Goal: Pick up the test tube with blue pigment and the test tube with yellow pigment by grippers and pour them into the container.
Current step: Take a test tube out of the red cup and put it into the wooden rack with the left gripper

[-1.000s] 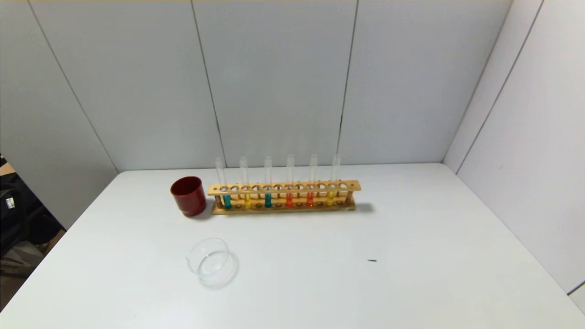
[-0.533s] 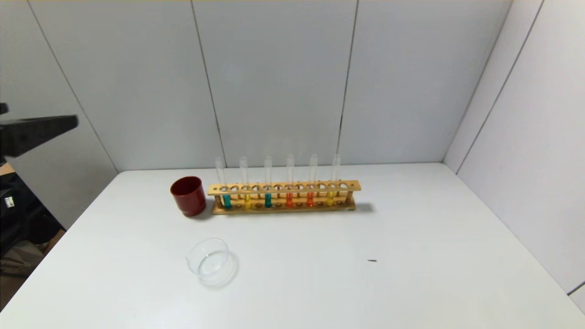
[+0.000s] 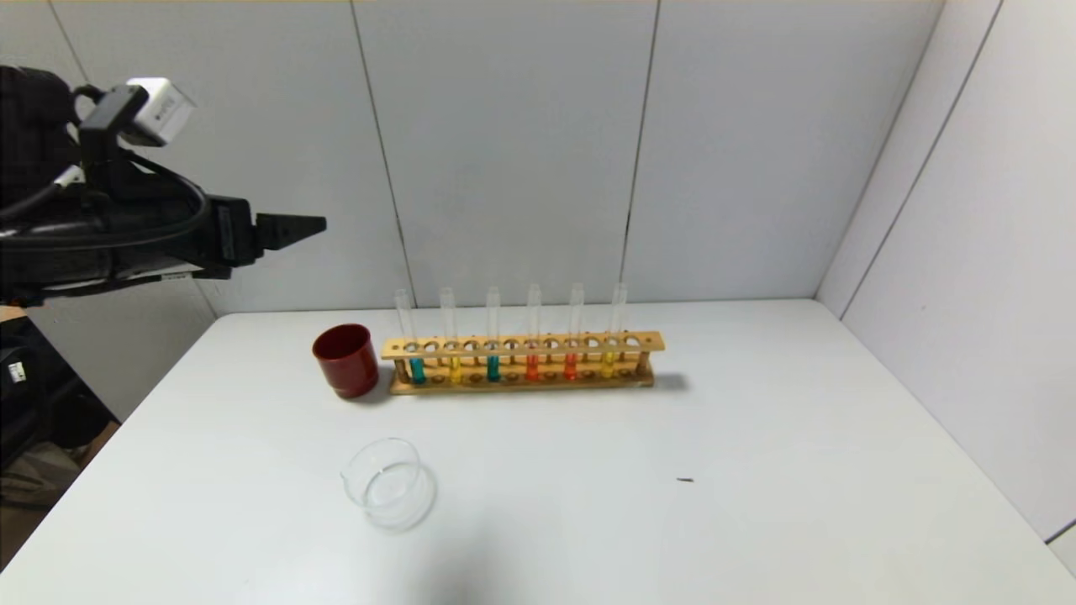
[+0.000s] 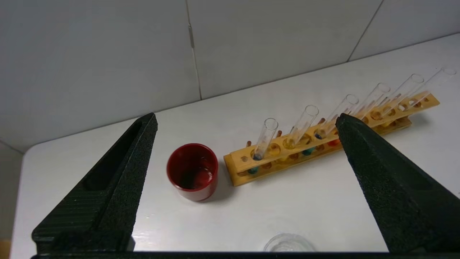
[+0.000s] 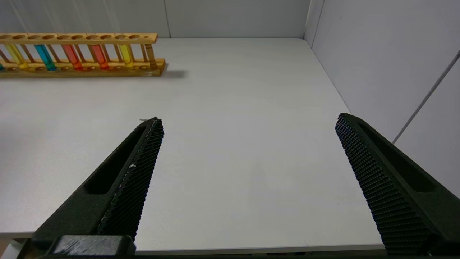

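Hovering spread, left tool [image 3: 315, 223] above-left of blue tube [image 3: 416, 370].

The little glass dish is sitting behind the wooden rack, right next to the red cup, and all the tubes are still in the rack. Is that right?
Not quite. The glass dish is in front of the wooden rack, nearer the robot and apart from the red cup, as the head view shows. The red cup is the one beside the rack. The tubes do all stand in the rack.
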